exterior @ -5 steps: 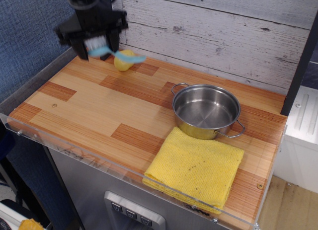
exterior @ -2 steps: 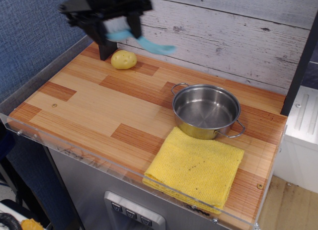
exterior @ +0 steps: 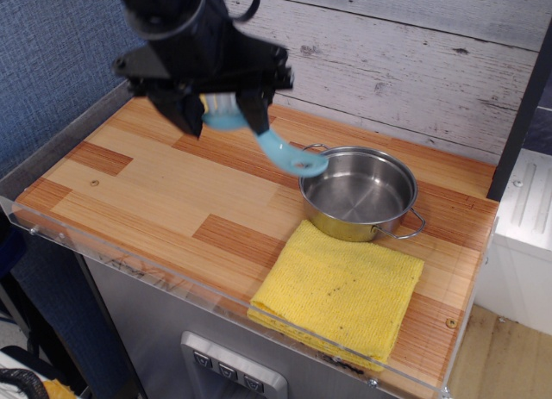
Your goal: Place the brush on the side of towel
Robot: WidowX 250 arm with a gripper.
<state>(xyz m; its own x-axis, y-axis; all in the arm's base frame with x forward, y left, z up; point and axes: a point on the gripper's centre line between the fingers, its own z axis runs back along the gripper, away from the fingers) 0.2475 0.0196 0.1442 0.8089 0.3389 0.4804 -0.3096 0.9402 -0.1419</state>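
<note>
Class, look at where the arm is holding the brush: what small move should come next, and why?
Probably carry on toward the front and lower. The gripper holds the brush in the air, its handle end over the pot's rim, while bare wood beside the towel lies nearer the front.

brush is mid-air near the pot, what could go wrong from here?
1. The brush is held by its head in the gripper, and its handle hangs down next to the rim of the pot. Moving on toward the towel at this height could clip the pot or its handle.
2. The pot stands right against the towel's far edge, so a release there could drop the brush into the pot.
3. The towel lies near the front edge of the table; overshooting may send the brush off.
</note>
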